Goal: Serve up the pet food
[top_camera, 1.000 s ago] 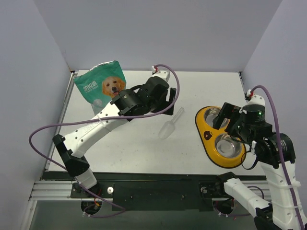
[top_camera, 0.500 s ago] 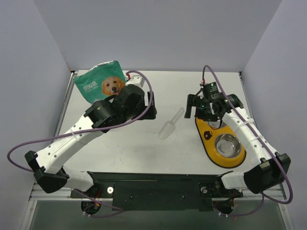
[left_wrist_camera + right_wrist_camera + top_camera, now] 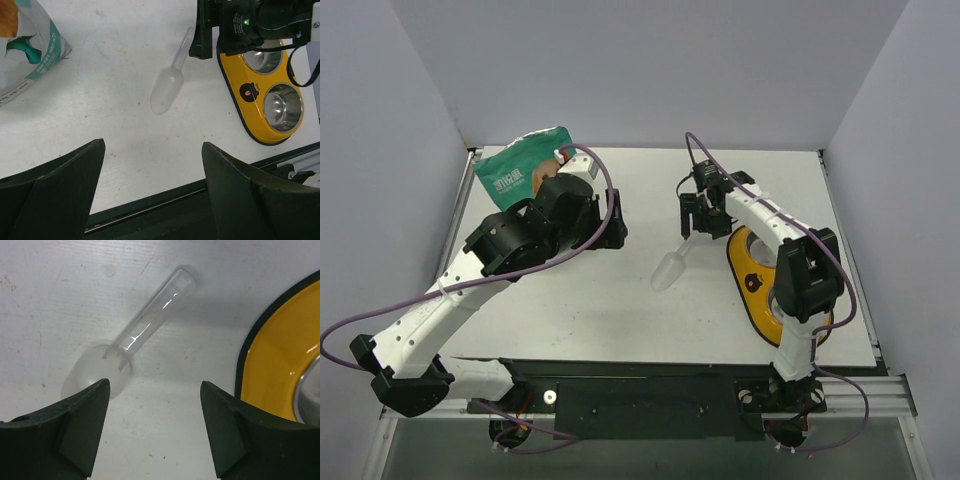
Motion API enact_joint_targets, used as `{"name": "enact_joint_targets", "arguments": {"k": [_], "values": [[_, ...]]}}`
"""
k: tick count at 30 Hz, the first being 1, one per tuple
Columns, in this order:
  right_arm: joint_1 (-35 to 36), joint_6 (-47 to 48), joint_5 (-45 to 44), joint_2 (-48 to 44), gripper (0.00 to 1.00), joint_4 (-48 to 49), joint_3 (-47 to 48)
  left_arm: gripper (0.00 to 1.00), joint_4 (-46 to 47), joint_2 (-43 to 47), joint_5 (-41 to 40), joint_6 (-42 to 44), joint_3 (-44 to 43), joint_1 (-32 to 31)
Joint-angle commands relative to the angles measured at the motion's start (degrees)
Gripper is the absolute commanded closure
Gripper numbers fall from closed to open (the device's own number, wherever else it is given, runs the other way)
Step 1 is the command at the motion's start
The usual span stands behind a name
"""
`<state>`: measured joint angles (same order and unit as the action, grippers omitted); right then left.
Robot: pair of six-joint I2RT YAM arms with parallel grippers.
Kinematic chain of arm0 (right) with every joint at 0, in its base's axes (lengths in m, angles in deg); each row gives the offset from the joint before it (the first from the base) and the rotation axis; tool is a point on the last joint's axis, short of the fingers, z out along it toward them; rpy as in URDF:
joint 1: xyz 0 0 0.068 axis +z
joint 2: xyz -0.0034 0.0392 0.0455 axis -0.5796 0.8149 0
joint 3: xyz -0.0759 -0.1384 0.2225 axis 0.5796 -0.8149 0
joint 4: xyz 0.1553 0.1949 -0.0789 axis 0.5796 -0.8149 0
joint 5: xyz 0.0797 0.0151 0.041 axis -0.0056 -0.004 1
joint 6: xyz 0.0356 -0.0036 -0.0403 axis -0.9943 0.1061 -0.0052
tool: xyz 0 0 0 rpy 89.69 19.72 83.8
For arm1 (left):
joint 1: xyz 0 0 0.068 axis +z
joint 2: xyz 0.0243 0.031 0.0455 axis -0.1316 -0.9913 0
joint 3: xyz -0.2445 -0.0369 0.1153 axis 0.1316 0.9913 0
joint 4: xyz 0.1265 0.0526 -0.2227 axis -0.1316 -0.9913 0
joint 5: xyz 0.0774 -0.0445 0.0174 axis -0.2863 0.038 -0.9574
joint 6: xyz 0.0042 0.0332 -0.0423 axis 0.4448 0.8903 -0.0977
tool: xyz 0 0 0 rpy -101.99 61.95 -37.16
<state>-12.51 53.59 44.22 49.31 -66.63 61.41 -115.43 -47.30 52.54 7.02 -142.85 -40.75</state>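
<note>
No kibble shows in any view. The teal-green bag point(image 3: 516, 172) with a dog picture stands at the back left, and its lower part shows in the left wrist view point(image 3: 31, 47). A clear plastic scoop point(image 3: 672, 264) lies empty mid-table; it also shows in the left wrist view point(image 3: 168, 89) and the right wrist view point(image 3: 146, 326). My right gripper point(image 3: 696, 224) is open and empty, just above the scoop's handle, with the handle ahead of its fingertips point(image 3: 155, 385). My left gripper point(image 3: 608, 228) is open and empty, right of the bag point(image 3: 152, 147).
A yellow double feeder point(image 3: 740, 262) with two empty steel bowls lies at the right, partly under my right arm; it also shows in the left wrist view point(image 3: 250, 92) and the right wrist view point(image 3: 280, 360). The table's black front rail point(image 3: 165, 205) runs along the near edge.
My right arm swung left from over the feeder to the scoop's handle. My left arm drew back to the left, toward the bag. The scoop has not moved.
</note>
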Motion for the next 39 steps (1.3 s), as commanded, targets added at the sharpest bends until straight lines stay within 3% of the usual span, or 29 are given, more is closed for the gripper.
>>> {"name": "enact_joint_targets", "arguments": {"k": [1, 4, 6, 19, 29, 33, 36, 39], "values": [[0.28, -9.91, 0.36, 2.86, 0.34, -0.75, 3.33, 0.11, 0.47, 0.43, 0.29, 4.28, -2.88, 0.41], [0.55, -18.87, -2.08, 4.44, 0.49, -1.61, 4.72, 0.11, 3.02, 1.40, 0.38, 5.86, -1.74, 0.59], [0.55, -22.14, -5.15, 4.97, 0.54, -2.93, 5.44, 0.11, 4.95, 2.01, 0.73, 6.74, -0.51, 0.76], [-0.77, -30.06, -9.55, 9.54, 0.69, -2.59, 5.70, 0.11, 9.53, 3.33, 1.52, 18.60, 0.55, 1.64], [-1.47, -33.14, -8.59, 14.55, 0.75, -1.01, 6.84, 0.10, 10.50, 5.27, -0.32, 20.63, 3.01, 1.29], [-1.47, -35.33, -7.80, 14.81, 0.86, -0.92, 6.58, 0.10, 10.59, 5.01, -0.76, 20.72, 2.66, 1.29], [-0.60, -40.85, -6.92, 12.80, 0.97, -0.65, 3.52, 0.10, 10.94, 4.31, -0.59, 20.63, 2.05, 1.21], [0.98, -49.47, -4.99, 6.67, 0.98, 2.67, -6.12, 0.10, 10.85, 3.87, -0.41, 20.45, 1.34, 1.29]]}}
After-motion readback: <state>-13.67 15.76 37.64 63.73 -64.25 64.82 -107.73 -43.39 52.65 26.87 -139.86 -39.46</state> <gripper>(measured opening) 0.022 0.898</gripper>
